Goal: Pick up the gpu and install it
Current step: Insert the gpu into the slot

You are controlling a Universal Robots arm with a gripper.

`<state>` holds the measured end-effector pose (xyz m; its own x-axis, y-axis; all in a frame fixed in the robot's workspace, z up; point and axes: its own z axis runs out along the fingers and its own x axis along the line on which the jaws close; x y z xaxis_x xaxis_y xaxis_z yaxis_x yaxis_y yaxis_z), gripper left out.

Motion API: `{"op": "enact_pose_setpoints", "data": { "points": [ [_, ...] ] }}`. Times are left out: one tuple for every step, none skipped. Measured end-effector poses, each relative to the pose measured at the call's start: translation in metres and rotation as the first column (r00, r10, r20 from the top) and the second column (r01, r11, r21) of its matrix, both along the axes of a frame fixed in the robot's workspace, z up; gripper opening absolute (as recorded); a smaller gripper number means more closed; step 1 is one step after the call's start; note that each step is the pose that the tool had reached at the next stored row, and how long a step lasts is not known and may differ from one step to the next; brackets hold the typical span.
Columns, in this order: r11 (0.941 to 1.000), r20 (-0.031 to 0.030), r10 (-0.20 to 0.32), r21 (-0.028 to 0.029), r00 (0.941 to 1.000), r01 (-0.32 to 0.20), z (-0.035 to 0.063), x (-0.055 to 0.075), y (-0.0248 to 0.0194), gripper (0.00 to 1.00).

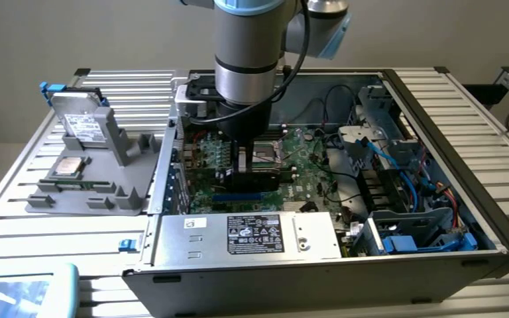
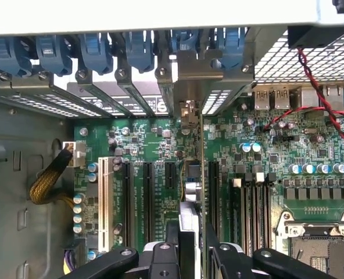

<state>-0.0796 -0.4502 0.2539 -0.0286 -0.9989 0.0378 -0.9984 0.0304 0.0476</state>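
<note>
My gripper [image 1: 254,171] is down inside the open computer case [image 1: 466,258], just above the green motherboard [image 1: 303,162]. It is shut on the gpu [image 1: 260,181], a thin black card held upright. In the wrist view the gpu [image 2: 190,200] shows edge-on between my two black fingers [image 2: 171,239]. Its silver end bracket [image 2: 194,72] reaches up into the row of rear slot openings. The card's lower edge hangs over the black expansion slots [image 2: 146,200], in line with the gap beside them. I cannot tell whether it touches a slot.
A silver power supply [image 1: 254,235] with a black label fills the case's near side. Blue cables and drive bays [image 1: 400,179] crowd the exterior view's right. Red wires [image 2: 320,99] and a processor socket [image 2: 320,247] lie near the card. A grey stand [image 1: 87,192] with a hard drive [image 1: 82,122] sits outside.
</note>
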Motion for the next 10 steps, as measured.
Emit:
{"op": "enact_pose_setpoints", "data": {
  "points": [
    [1.0000,0.0000,0.000,0.0000,1.0000,0.000,-0.0001,-0.0002,0.0003,0.27],
    [1.0000,0.0000,0.000,0.0000,1.0000,0.000,-0.0003,-0.0004,0.0005,0.27],
    [1.0000,-0.0001,0.000,-0.0001,1.0000,0.000,-0.0005,-0.0005,0.0007,0.27],
    [1.0000,-0.0001,0.000,-0.0002,1.0000,0.000,-0.0007,-0.0006,0.0007,0.27],
    [1.0000,-0.0002,0.000,-0.0003,1.0000,0.000,-0.0008,-0.0006,0.0007,0.27],
    [1.0000,-0.0001,0.000,-0.0002,1.0000,0.000,-0.0011,-0.0007,0.0007,0.27],
    [1.0000,-0.0001,0.000,-0.0001,1.0000,0.000,-0.0015,-0.0007,0.0007,0.27],
    [1.0000,-0.0001,0.000,-0.0001,1.0000,0.000,-0.0015,-0.0007,0.0007,0.27],
    [1.0000,-0.0001,0.000,-0.0001,1.0000,0.000,-0.0015,-0.0007,0.0007,0.27],
    [1.0000,0.0000,0.000,-0.0002,1.0000,0.000,-0.0015,-0.0007,0.0007,0.27]
  ]
}}
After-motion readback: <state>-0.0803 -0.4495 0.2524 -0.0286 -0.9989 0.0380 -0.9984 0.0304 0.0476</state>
